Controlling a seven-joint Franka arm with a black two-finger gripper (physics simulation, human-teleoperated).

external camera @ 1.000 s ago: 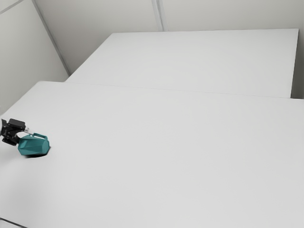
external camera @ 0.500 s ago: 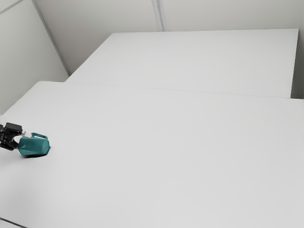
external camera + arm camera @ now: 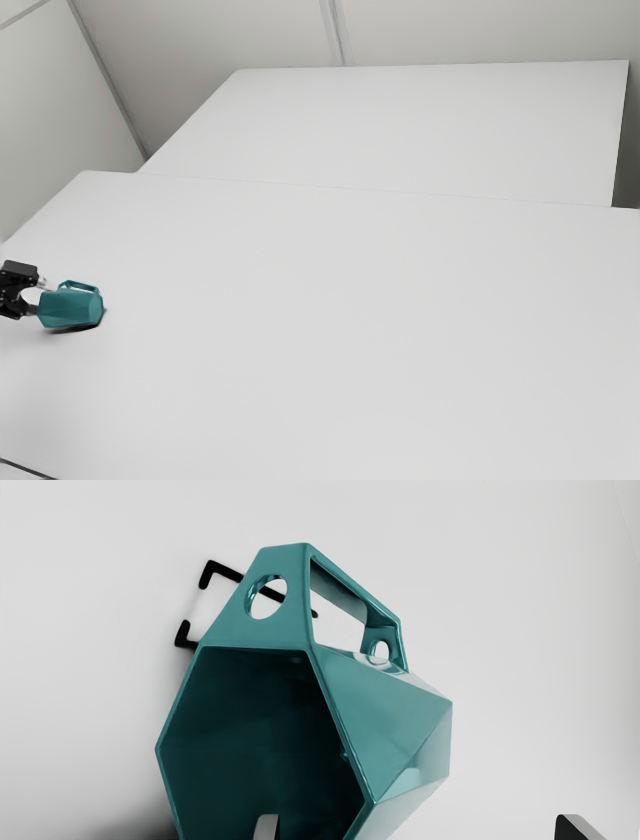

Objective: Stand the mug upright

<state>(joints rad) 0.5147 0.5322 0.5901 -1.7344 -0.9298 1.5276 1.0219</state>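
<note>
"Which step is this?"

"Lining up for the grip, I'd judge. The pincer [image 3: 421, 826] stands wide, holding nothing: one of its fingers [image 3: 266, 828] is across the mouth [image 3: 260, 730] of the mug [image 3: 71, 309], the other out past its side."

"Is that first one inside?"

"Can't tell. Next it should ease in until the mug's side sits between the two, then close. After that, a lift and a turn, mouth up. That slanting side might slip, I think."

"And the mug itself?"

"Just ahead of the pincer, tipped over on the white table [image 3: 320, 320]. Nearest is the mouth, angular and dark within, facing the pincer. Behind it the teal body [image 3: 380, 715] runs back in flat, glossy facets."

"The handle [image 3: 285, 560]?"

"Along one side of the body, an angular loop with a round hole towards each end."

"Anything farther off?"

"Well beyond the pincer and mug, another white surface [image 3: 400, 120], then pale room walls [image 3: 50, 130]."
</note>
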